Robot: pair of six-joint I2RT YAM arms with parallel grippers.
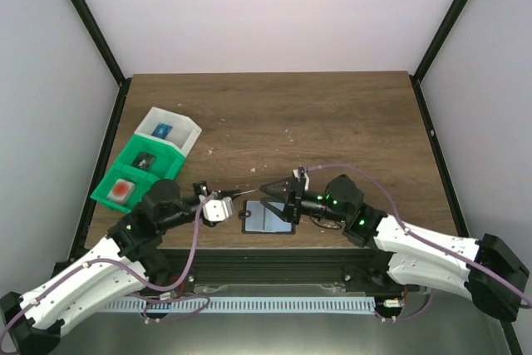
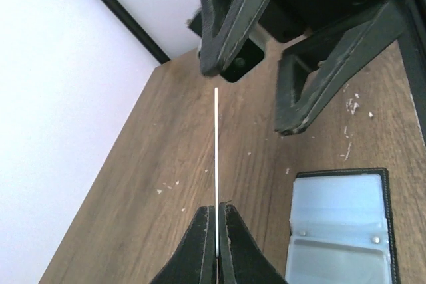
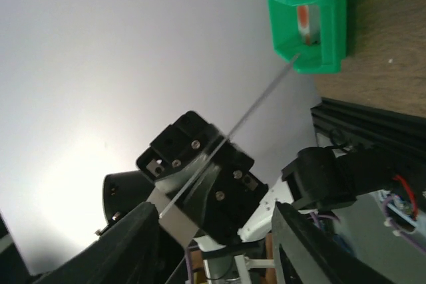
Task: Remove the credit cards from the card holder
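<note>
Wooden table (image 1: 332, 122): left fingers (image 2: 200, 247) pinch a card (image 2: 217, 151), right fingers (image 3: 136, 247) spread, bins (image 1: 125, 158) nearby.

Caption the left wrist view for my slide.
Left gripper pinches a card edge-on; card holder lies open on the table.

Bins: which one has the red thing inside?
The green bin at the near end of the row. The other green bin holds something dark, the white bin something blue.
</note>
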